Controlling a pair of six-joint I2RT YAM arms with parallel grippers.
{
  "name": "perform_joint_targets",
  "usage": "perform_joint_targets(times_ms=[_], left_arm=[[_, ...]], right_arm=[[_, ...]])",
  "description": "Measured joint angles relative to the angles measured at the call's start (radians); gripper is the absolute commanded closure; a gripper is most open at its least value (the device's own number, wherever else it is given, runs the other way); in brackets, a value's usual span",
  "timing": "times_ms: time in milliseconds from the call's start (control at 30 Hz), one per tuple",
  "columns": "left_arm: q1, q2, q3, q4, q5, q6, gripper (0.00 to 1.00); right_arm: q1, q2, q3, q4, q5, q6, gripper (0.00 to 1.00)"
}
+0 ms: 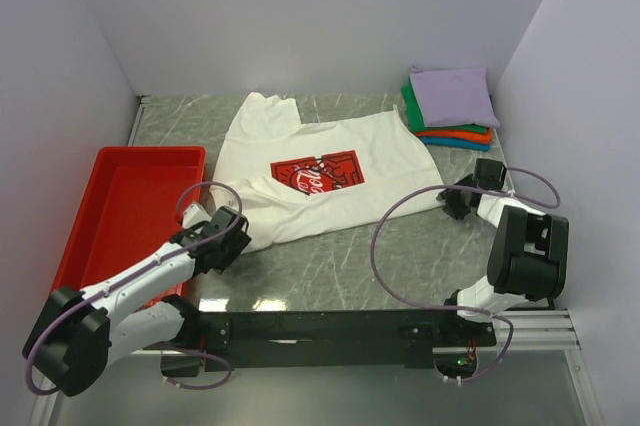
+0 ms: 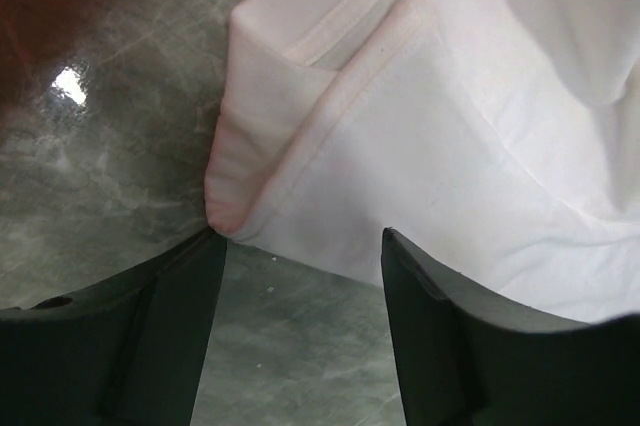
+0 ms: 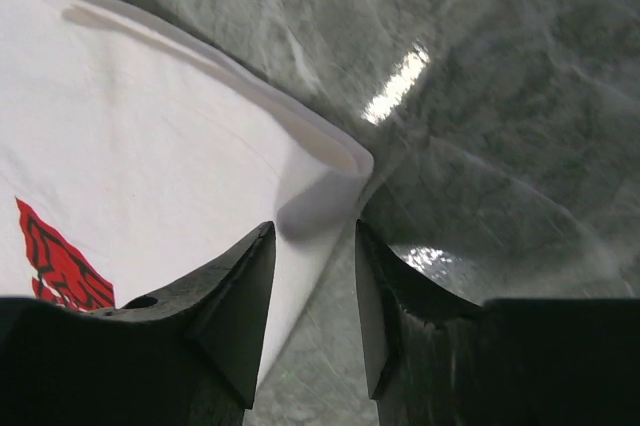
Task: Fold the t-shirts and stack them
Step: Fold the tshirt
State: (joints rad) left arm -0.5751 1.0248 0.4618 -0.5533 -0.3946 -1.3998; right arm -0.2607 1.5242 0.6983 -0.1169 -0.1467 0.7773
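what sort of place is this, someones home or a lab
Most likely a robotics lab test cell, not a home: a marble-look table boxed in by plain white panels, a left arm and right arm bolted at its near edge, and a white t-shirt laid out near a folded stack.

Tray [image 1: 125, 196]: red plastic, rectangular, shallow-walled, lying on the left part of the table with its long side running near to far, close to the left wall. Table [image 1: 330, 271]: grey marbled top, glossy, with bright glints of lamplight on it. Walls [image 1: 320, 16]: plain white panels closing the table in on the left, far and right sides. Bar [image 1: 330, 326]: black, along the near edge. Rail [image 1: 545, 331]: silver metal, at the bar's right end.
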Motion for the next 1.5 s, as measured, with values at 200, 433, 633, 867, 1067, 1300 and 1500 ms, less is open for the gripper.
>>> perform_joint_targets(times_ms=[200,433,633,867,1067,1300,1500], left_arm=[[0.0,0.021,0.0,0.027,-0.027,0.003,0.45],[0.0,0.053,0.0,0.06,-0.059,0.029,0.91],[-0.001,0.046,0.029,0.024,-0.075,0.05,0.99],[-0.001,-0.058,0.079,-0.096,-0.093,0.049,1.0],[-0.003,-0.134,0.087,-0.218,-0.091,0.017,0.99],[-0.025,-0.216,0.087,-0.332,-0.083,-0.084,0.99],[-0.032,-0.266,0.087,-0.418,-0.071,-0.199,0.99]], right_arm=[[0.0,0.044,0.021,0.044,-0.009,0.014,0.64],[0.0,0.061,0.026,0.046,-0.007,0.015,0.95],[0.0,0.065,0.036,0.025,-0.007,0.014,1.0],[-0.025,-0.105,-0.033,-0.06,-0.006,0.01,1.0],[-0.077,-0.312,-0.127,-0.191,-0.013,0.003,1.0],[-0.143,-0.525,-0.209,-0.384,-0.005,0.003,1.0],[-0.172,-0.772,-0.24,-0.543,0.025,0.024,1.0]])
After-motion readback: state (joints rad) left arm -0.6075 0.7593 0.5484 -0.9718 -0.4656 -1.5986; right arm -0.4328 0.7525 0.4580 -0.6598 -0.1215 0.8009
